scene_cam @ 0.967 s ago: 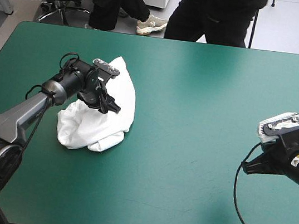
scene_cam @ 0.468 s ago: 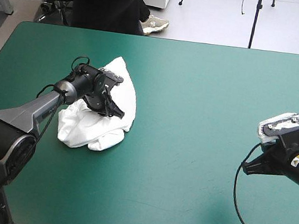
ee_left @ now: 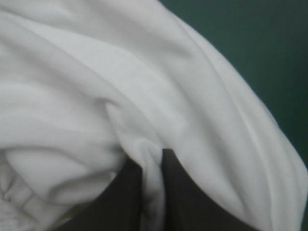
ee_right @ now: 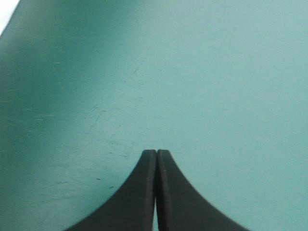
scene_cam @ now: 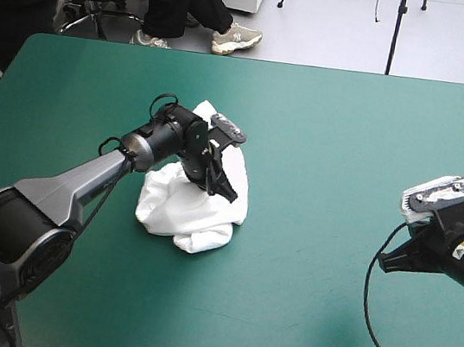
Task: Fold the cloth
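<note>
The left pincer [ee_left: 153,161] is all but closed, its black fingers [ee_left: 122,192] nipping a narrow upright ridge of white fabric between them. That fabric belongs to the T-shirt [ee_left: 96,91], which spreads from the grip in broad soft folds and fills nearly the whole wrist view. Only a wedge of the teal-green table [ee_left: 274,43] shows beyond the fabric's rounded edge. From the high view the left pincer [scene_cam: 222,190] sits on the upper right side of the T-shirt [scene_cam: 186,215], with the arm reaching in across the heap from the near left. The garment is a crumpled mound with no sleeve or neckline to be made out. It is narrow at its far end under the wrist, wider toward the near side, and ends there in a rolled lump. It lies left of the middle of the table [scene_cam: 343,129], well in from every edge. The right pincer [ee_right: 156,155] is pressed together into one pointed arch, holding nothing, with only bare cover ahead of it. In the high view the right pincer [scene_cam: 386,263] is near the table's right edge, well apart from the T-shirt.
</note>
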